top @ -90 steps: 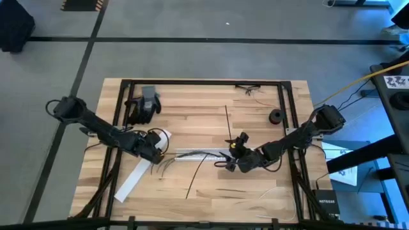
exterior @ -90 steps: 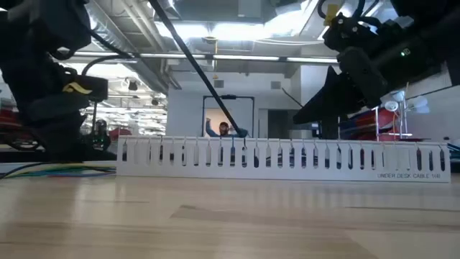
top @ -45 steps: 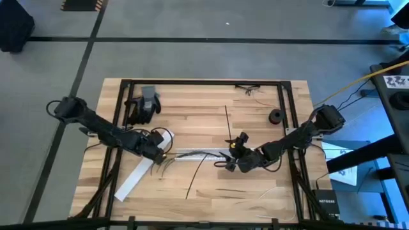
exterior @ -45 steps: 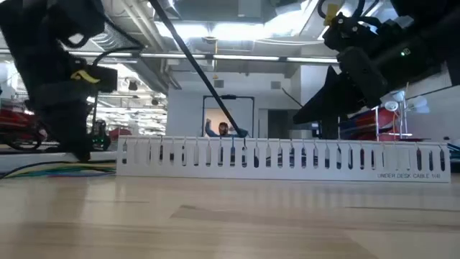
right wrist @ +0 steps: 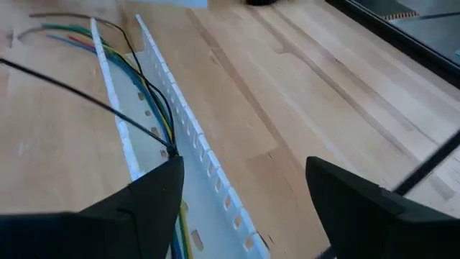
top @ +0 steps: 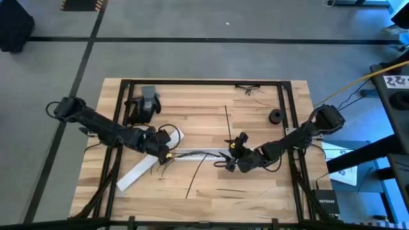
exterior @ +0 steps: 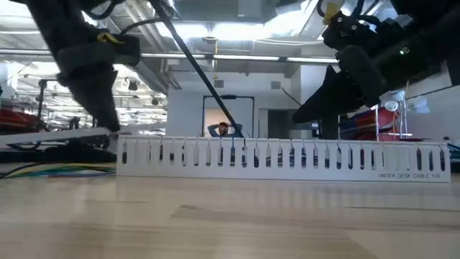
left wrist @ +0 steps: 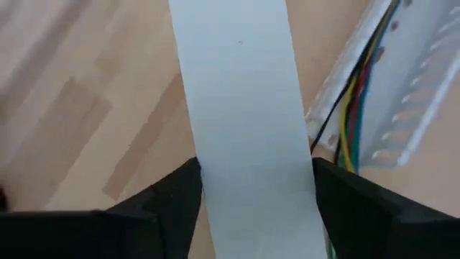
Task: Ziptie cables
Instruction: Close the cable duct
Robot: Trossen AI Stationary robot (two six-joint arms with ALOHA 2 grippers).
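Note:
The cables (right wrist: 144, 79) are thin dark and coloured wires lying along the inside of a long white perforated tray (top: 198, 155). They also show in the left wrist view (left wrist: 353, 108). My left gripper (top: 163, 151) is by the tray's left end, shut on a flat white strip (top: 137, 171). My right gripper (top: 231, 161) is at the tray's right end, open. One of its fingers (right wrist: 151, 201) is over the tray (right wrist: 187, 144), the other over the bare table beside it; whether they touch it I cannot tell. My left gripper pinches the flat white strip across its width, one finger on each long edge (left wrist: 198, 173). The fingers lie across the strip, which runs on beyond them (left wrist: 241, 72). In the low view the strip (exterior: 50, 134) hangs about level, above the table top.
Black gloves (top: 144, 105) lie at the far left and a small black roll (top: 276, 115) at the far right. Thin black strips lie near the tray (top: 228, 121) (top: 198, 176). A black frame (top: 204, 82) rims the table.
My left gripper has risen from the table and gone a little toward the right edge, taking the white strip with it. The strip has come up off the table at the gripper and now reaches farther toward the far right. My right arm has kept still.

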